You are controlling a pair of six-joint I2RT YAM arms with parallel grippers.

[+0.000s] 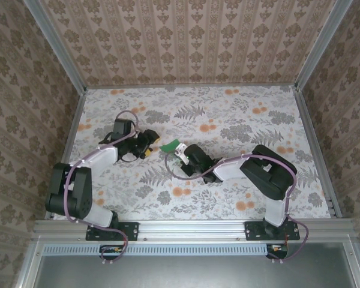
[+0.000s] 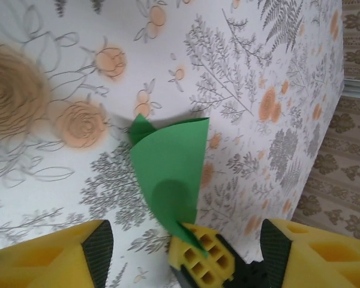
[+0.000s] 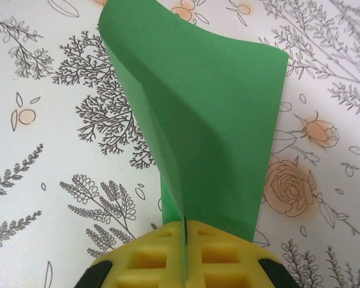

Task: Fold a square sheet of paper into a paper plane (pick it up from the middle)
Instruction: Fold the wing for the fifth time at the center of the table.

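Bright green square sheet of paper [image 3: 204, 120], creased: right gripper [image 3: 185, 237] clenched on it, left gripper [image 1: 152, 144] spread wide. Hold your pinch steady.

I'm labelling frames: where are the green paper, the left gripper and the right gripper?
green paper [image 3: 210, 120], right wrist view, middle of the folded sheet
right gripper [image 3: 185, 233], right wrist view, between its shut fingertips
left gripper [image 1: 153, 144], top view, between its open fingertips
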